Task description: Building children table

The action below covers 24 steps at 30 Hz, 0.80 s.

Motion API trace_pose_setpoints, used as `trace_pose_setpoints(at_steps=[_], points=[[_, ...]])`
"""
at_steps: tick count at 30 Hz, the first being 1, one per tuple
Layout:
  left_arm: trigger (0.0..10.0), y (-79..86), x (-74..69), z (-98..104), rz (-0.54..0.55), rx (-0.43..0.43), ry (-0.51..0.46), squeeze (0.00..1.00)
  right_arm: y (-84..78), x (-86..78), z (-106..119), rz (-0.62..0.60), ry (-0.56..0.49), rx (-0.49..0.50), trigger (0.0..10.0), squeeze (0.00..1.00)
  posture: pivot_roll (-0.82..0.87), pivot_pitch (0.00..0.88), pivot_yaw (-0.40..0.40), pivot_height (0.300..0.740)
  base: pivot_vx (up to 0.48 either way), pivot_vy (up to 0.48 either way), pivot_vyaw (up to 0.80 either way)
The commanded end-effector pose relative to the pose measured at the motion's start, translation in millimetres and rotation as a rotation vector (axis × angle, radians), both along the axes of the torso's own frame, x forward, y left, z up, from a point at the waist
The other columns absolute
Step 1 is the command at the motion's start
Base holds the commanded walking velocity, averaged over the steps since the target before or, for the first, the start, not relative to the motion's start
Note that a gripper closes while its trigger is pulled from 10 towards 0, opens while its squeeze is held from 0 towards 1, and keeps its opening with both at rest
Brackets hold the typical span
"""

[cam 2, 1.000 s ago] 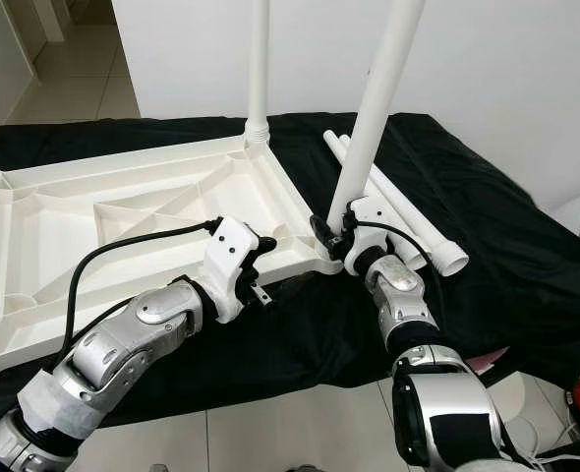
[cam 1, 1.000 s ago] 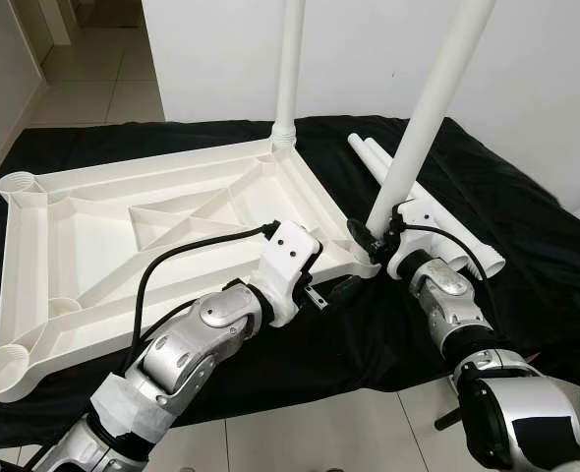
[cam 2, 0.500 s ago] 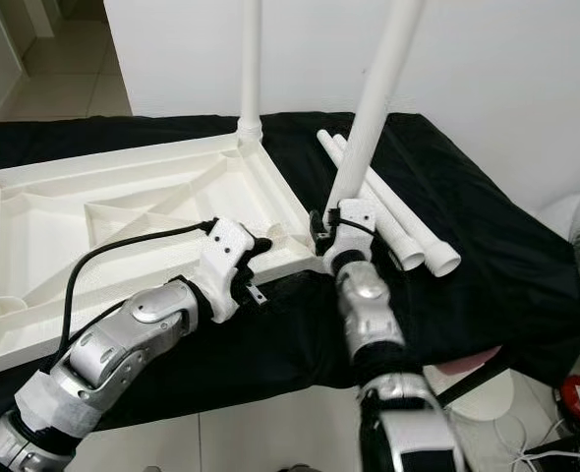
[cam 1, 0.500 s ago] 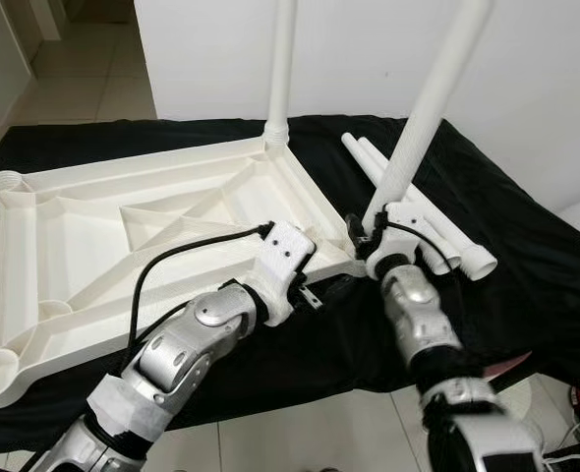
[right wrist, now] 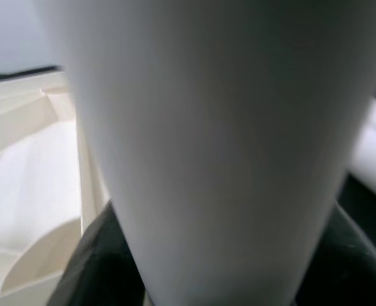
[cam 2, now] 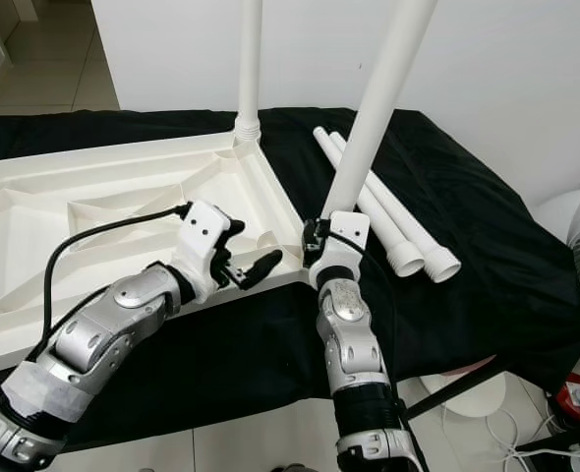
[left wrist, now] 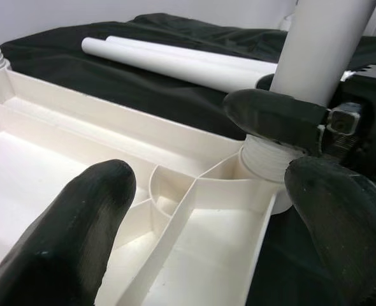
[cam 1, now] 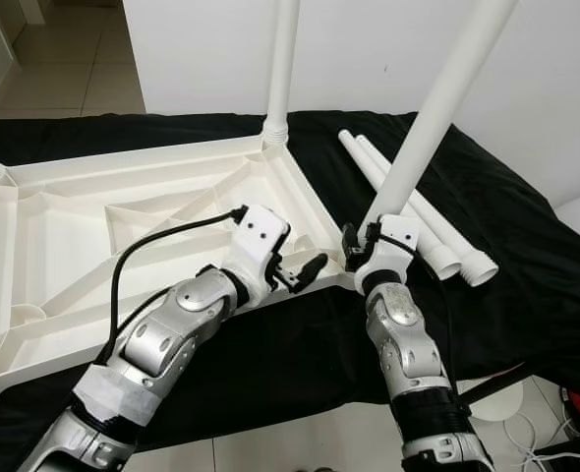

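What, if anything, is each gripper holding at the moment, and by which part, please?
The right gripper clamps the table leg near its threaded lower end, at the tabletop's corner socket. The left gripper is open, holding nothing.

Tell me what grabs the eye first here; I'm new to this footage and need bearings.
The big white plastic tabletop lies upside down on a black cloth, with one white leg standing at its far corner. The right gripper clamps a second, tilted white tube leg at the near corner socket, while the left gripper hovers open beside it. Two spare white tubes lie on the cloth.
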<state>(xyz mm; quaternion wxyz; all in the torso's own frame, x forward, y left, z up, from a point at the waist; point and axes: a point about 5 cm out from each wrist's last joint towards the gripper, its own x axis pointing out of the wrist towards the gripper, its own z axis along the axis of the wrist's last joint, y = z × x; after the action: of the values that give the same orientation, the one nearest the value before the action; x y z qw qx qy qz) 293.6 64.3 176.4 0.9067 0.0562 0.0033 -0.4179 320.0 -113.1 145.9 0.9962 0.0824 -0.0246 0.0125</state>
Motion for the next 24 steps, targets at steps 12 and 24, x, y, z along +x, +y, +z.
trace_pose_setpoints(at_steps=[12,24], points=[[10.0,-6.4,-6.5,0.2,-0.148,0.009,-0.01,0.0,-15.6,-14.3,8.9,0.105,-0.107,0.016,10.0,1.0,0.02,0.016,-0.069,0.74,0.0,0.0,0.0],[10.0,-29.8,-21.5,-6.2,-0.188,-0.039,0.029,0.0,-46.1,0.8,3.6,0.345,-0.104,-0.226,10.0,0.0,0.01,0.022,-0.07,0.74,0.0,0.0,0.0]])
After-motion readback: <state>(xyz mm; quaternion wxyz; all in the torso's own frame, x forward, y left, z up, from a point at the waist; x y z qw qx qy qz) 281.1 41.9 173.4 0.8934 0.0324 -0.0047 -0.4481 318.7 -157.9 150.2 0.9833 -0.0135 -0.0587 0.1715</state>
